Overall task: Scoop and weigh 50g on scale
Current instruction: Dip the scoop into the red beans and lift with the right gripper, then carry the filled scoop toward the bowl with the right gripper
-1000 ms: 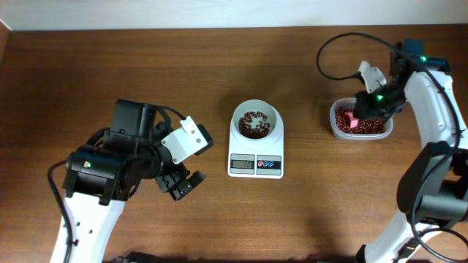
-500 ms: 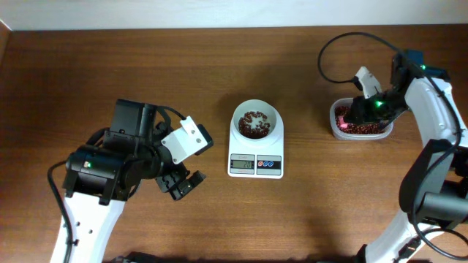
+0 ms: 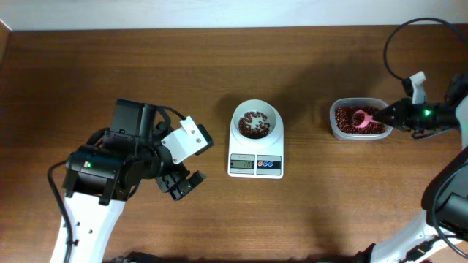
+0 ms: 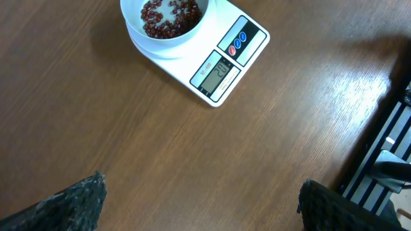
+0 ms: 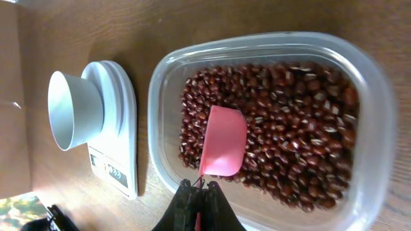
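Observation:
The white scale (image 3: 255,166) stands mid-table with a round white bowl (image 3: 257,109) on it. Some dark red-brown beans (image 3: 255,124) lie in the bowl; the left wrist view shows them too (image 4: 168,11). More beans (image 5: 289,115) fill a clear tub (image 3: 335,126) to the right. My right gripper (image 5: 200,187) is shut on the handle of a pink spoon (image 5: 223,141), whose scoop rests on the tub's beans with some visible in it. From overhead this gripper (image 3: 387,115) reaches in from the tub's right side. My left gripper (image 4: 202,192) hangs open and empty over bare wood, left of the scale.
The left arm's body (image 3: 117,164) fills the table's left front. The right arm and its cable (image 3: 439,117) cross the right edge. A pale wall (image 3: 219,13) borders the table's far edge. Dark slatted equipment (image 4: 385,154) shows at the right of the left wrist view.
My right arm has swung out to the right, from above the tub to its right side, keeping the spoon in the beans. The left arm has not moved.

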You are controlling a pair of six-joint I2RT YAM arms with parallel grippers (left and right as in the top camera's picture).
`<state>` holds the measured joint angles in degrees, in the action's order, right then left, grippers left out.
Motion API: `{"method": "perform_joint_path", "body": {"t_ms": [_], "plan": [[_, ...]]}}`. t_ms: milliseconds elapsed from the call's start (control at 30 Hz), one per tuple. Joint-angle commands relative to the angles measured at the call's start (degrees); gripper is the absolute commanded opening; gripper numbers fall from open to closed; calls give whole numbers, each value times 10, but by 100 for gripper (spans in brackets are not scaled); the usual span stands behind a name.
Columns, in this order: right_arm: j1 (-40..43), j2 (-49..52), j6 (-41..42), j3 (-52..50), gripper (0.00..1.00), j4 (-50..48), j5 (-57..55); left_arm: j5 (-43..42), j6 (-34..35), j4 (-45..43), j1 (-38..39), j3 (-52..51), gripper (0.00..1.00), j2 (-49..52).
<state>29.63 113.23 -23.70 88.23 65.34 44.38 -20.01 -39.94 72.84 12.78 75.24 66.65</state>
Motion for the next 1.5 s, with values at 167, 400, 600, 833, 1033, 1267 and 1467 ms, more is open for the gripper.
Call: {"method": "perform_joint_path", "body": {"t_ms": [167, 400, 600, 833, 1033, 1267, 1467], "plan": [[39, 7, 3, -5, 4, 15, 80, -10, -11, -1, -2, -2, 99, 0], [53, 7, 3, -5, 4, 22, 145, -10, -11, -1, -2, -2, 99, 0], [49, 7, 3, -5, 4, 33, 226, -10, -11, -1, -2, -2, 99, 0], [-37, 7, 4, -5, 4, 33, 245, -10, -11, -1, -2, -2, 99, 0], [-133, 7, 4, -5, 4, 32, 285, -10, -11, -1, -2, -2, 99, 0], [-212, 7, 19, -5, 4, 20, 287, -10, -11, -1, -2, -2, 99, 0], [-274, 7, 19, -5, 4, -38, 283, -10, -11, -1, -2, -2, 99, 0]]}}
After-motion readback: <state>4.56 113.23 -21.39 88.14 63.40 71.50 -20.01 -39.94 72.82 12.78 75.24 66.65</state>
